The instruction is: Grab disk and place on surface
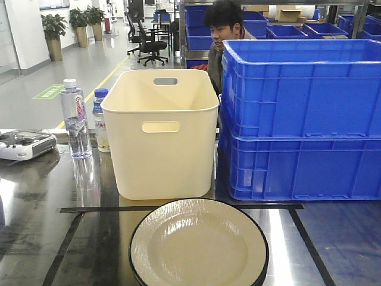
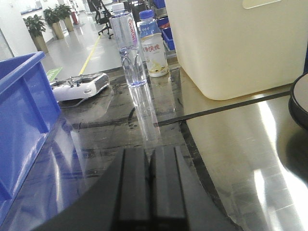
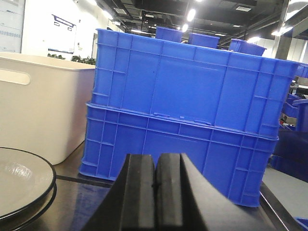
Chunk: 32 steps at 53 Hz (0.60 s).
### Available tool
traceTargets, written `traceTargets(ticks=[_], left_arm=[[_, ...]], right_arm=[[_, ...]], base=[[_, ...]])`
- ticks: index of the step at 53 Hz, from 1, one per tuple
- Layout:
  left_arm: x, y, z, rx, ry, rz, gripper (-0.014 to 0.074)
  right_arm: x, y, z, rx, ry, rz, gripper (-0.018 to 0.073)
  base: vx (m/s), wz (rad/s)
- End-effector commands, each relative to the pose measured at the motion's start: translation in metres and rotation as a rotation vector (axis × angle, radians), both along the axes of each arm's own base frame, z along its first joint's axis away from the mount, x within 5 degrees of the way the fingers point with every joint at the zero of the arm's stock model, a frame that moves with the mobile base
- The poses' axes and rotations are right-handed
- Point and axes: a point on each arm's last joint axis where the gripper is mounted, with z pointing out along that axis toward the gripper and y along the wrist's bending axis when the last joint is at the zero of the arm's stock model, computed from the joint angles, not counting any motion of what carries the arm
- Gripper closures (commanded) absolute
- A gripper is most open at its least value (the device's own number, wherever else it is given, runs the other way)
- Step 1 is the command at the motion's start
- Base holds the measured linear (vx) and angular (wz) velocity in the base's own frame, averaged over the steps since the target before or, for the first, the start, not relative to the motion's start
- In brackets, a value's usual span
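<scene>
The disk point(image 1: 199, 244), a round cream plate with a black rim, lies flat on the surface point(image 1: 36, 238), a shiny dark metal tabletop, inside the black tape lines point(image 1: 178, 208). In the left wrist view only the disk's dark edge point(image 2: 301, 98) shows at the far right. My left gripper point(image 2: 150, 151) is shut and empty, well above the surface point(image 2: 231, 144), left of the disk. My right gripper point(image 3: 156, 156) is also shut and empty, with the disk point(image 3: 19, 183) to its left on the surface point(image 3: 86, 202). Neither gripper appears in the front view.
A tall cream bin point(image 1: 161, 131) stands just behind the disk, with two stacked blue crates point(image 1: 303, 119) to its right. Two bottles point(image 1: 75, 119) and a white controller point(image 1: 24, 145) sit at the back left. Another blue crate point(image 2: 19, 120) is on the left. A person point(image 1: 223, 27) sits behind.
</scene>
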Motion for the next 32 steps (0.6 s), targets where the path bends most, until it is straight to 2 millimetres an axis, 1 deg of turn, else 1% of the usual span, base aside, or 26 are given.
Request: traceTargets(ticks=[1, 5, 9, 12, 13, 17, 23, 25, 27, 32], left_arm=[[-0.001, -0.001, 0.014, -0.013, -0.102, -0.01, 0.0598], [-0.004, -0.001, 0.008, -0.014, -0.116, -0.009, 0.0598], [-0.01, -0.001, -0.01, -0.048, -0.12, -0.015, 0.0598], [-0.015, -0.002, -0.029, -0.085, -0.118, -0.02, 0.0598], [-0.019, -0.002, -0.04, -0.097, -0.128, -0.021, 0.0598], [-0.023, -0.002, -0.068, -0.113, -0.128, -0.022, 0.0598], [-0.024, -0.001, -0.111, -0.119, -0.147, -0.018, 0.0598], [-0.023, -0.001, -0.117, -0.125, -0.178, -0.016, 0.0598], [-0.023, -0.001, -0.117, -0.104, -0.138, -0.015, 0.0598], [-0.023, -0.001, -0.114, -0.081, -0.171, -0.014, 0.0598]], right_arm=[[-0.003, 0.0, 0.016, 0.009, -0.101, 0.0, 0.0568], [-0.003, 0.0, 0.016, 0.009, -0.102, 0.0, 0.0568], [-0.003, 0.0, 0.016, 0.009, -0.102, 0.0, 0.0568], [-0.003, 0.0, 0.016, 0.009, -0.102, 0.0, 0.0568], [-0.003, 0.0, 0.016, 0.009, -0.102, 0.0, 0.0568], [-0.003, 0.0, 0.016, 0.009, -0.102, 0.0, 0.0568], [-0.003, 0.0, 0.016, 0.009, -0.102, 0.0, 0.0568], [-0.003, 0.0, 0.016, 0.009, -0.102, 0.0, 0.0568], [-0.003, 0.0, 0.016, 0.009, -0.101, 0.0, 0.0568], [-0.002, 0.0, 0.016, 0.009, -0.101, 0.0, 0.0568]], base=[[0.0, 0.0], [0.0, 0.0], [0.0, 0.0], [0.0, 0.0], [0.0, 0.0], [0.0, 0.0], [0.0, 0.0], [0.0, 0.0], [0.0, 0.0], [0.0, 0.0]])
